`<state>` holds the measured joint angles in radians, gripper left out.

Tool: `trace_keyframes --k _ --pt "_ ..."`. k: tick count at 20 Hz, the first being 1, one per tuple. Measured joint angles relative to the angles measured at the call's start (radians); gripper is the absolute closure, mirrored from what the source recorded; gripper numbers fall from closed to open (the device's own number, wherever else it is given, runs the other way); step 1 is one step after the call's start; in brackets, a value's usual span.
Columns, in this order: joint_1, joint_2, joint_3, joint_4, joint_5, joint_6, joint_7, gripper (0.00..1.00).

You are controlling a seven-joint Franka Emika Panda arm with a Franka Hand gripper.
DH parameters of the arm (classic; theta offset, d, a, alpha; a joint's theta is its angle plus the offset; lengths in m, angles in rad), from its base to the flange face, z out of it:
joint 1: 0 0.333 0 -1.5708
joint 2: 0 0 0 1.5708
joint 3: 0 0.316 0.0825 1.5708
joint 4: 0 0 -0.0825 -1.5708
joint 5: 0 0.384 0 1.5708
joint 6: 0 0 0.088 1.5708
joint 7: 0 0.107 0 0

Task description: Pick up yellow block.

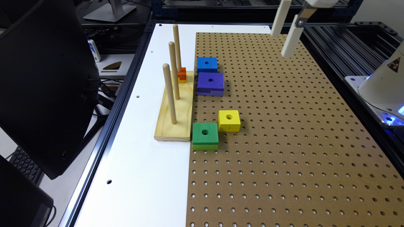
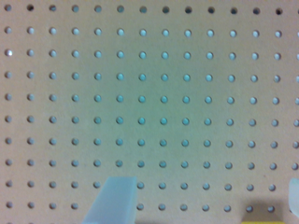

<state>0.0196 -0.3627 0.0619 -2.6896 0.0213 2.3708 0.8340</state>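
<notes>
Exterior view: gripper (image 1: 285,44) spread wide, empty, high at one o'clock from the yellow block (image 1: 229,120); nothing grasped yet.

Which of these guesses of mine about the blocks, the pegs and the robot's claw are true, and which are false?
1. The gripper is holding the yellow block. False: it hangs open above bare pegboard, far from the block.
2. The yellow block sits right next to the green block. True.
3. The blue block is threaded on a peg. False: it lies on the pegboard.
4. The wooden base carries three upright pegs. True.
5. The purple block lies between blue and yellow. True.
</notes>
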Motion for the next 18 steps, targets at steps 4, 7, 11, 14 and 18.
trace_keyframes --k 4,7,11,14,18 --pt "0.0 0.026 0.0 0.018 0.0 0.0 0.0 0.0" --pt "0.001 0.031 0.007 0.028 0.0052 0.0 0.003 0.0" --pt "0.002 0.044 0.032 0.047 0.0155 0.0 0.019 0.0" --pt "0.002 0.069 0.058 0.073 0.0187 0.0 0.044 0.0" --pt "0.002 0.112 0.075 0.113 0.0191 0.0 0.06 0.0"
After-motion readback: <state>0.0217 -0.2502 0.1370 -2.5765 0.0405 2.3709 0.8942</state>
